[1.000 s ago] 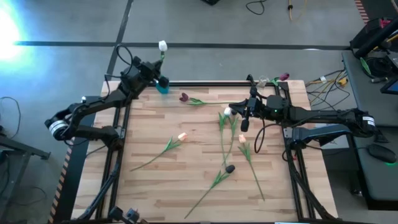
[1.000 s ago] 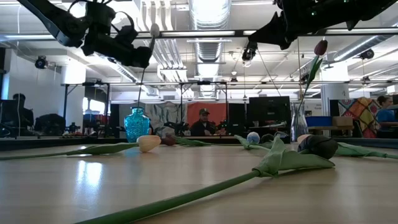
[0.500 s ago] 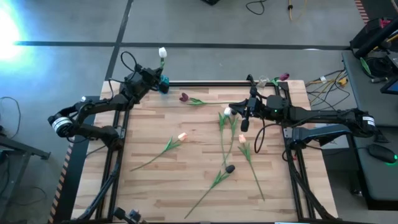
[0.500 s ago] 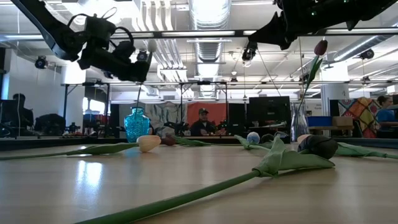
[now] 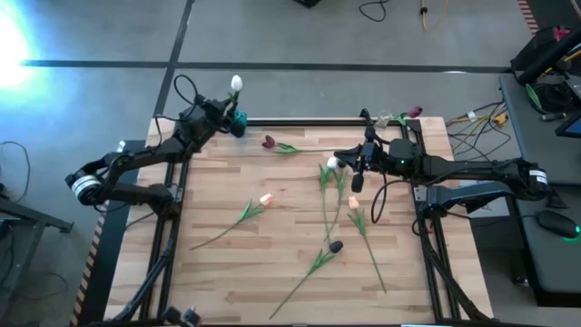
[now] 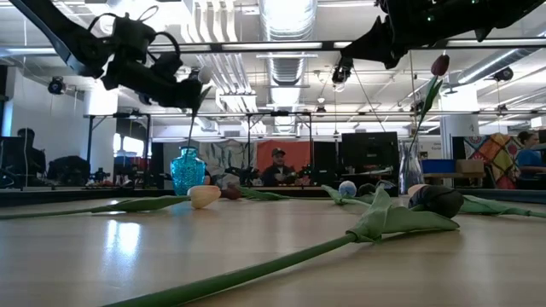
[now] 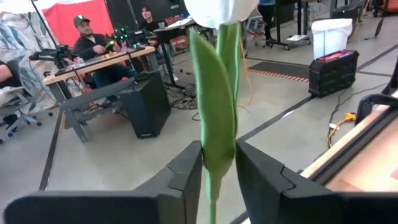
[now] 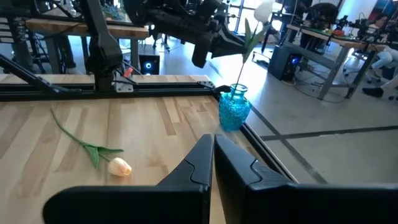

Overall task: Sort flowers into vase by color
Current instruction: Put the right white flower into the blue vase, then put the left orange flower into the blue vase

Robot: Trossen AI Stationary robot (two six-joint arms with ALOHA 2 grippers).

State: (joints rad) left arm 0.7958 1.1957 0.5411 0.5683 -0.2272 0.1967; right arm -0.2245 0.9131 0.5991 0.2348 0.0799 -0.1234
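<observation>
My left gripper (image 5: 231,111) (image 7: 217,155) is opening on a white tulip (image 5: 236,84) above the blue vase (image 5: 238,125) (image 6: 188,169) at the table's far left edge. In the right wrist view the tulip's stem (image 8: 242,62) runs down to the vase mouth (image 8: 236,87). My right gripper (image 5: 345,162) (image 8: 212,146) hangs shut above the table, over the far right part, beside a white tulip head (image 5: 332,163) that lies on the wood. Other tulips lie flat: dark purple (image 5: 269,143), peach (image 5: 266,199), peach (image 5: 353,202), black (image 5: 336,245). My left gripper is letting go of the white tulip's stem and a leaf (image 7: 214,124) between its two fingers, some way below the head (image 7: 221,7). The fingers lie across the stem. The tulip stands upright, lifted off the table, its lower stem (image 6: 189,128) hanging toward the blue vase.
A clear glass vase (image 5: 386,119) (image 6: 411,169) with a purple tulip (image 5: 415,112) stands at the far right edge. Long stems and leaves cross the table's middle and right. Bare wood lies at the left and near side (image 5: 182,272). People sit at desks beyond the table.
My left gripper has come down and slightly back toward the blue vase, carrying the white tulip lower; its head now sits closer to the gripper and vase in the high view. The right arm has kept still.
</observation>
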